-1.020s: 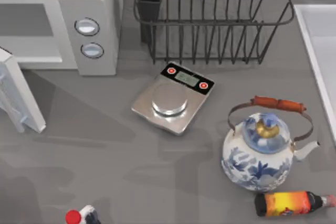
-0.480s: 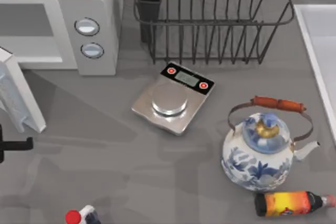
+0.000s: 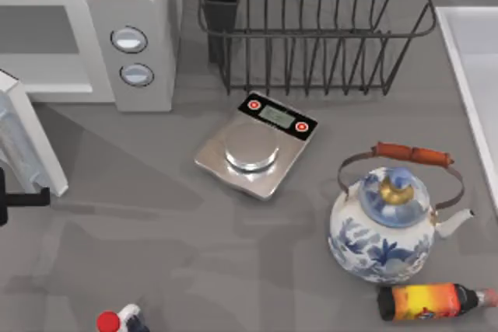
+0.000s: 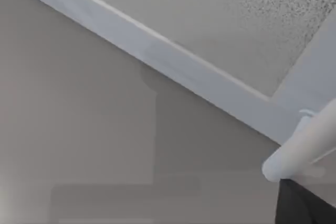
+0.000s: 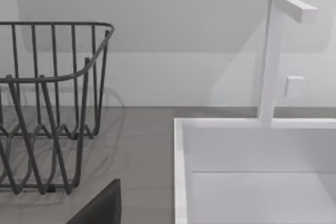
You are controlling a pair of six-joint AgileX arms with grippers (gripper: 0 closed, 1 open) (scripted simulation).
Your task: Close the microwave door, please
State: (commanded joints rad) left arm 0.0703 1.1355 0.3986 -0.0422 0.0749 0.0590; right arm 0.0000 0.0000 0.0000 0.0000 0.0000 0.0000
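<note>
The white microwave [image 3: 132, 5] stands at the table's back left, its grey control panel [image 3: 132, 56] carrying two round knobs. The microwave door [image 3: 27, 141] hangs open and juts toward the front at the left edge, its glass window facing left. A dark part of my left gripper [image 3: 22, 197] pokes in from the left edge, just in front of the door's free end. The left wrist view looks closely at the door's white frame [image 4: 173, 61] and its round white handle [image 4: 302, 148], with the left gripper [image 4: 304, 208] right by the handle. My right gripper [image 5: 100, 208] is parked near the sink.
A steel kitchen scale [image 3: 253, 145] lies mid-table, right of the microwave. A black wire dish rack [image 3: 311, 29] is behind it. A blue-and-white teapot [image 3: 385, 223], an orange bottle [image 3: 432, 301] and a red-capped bottle [image 3: 117, 321] stand toward the front. A white sink [image 3: 475, 60] runs along the right edge.
My left gripper came into the top view from the left edge and has moved up toward the door's free end. The door has barely shifted.
</note>
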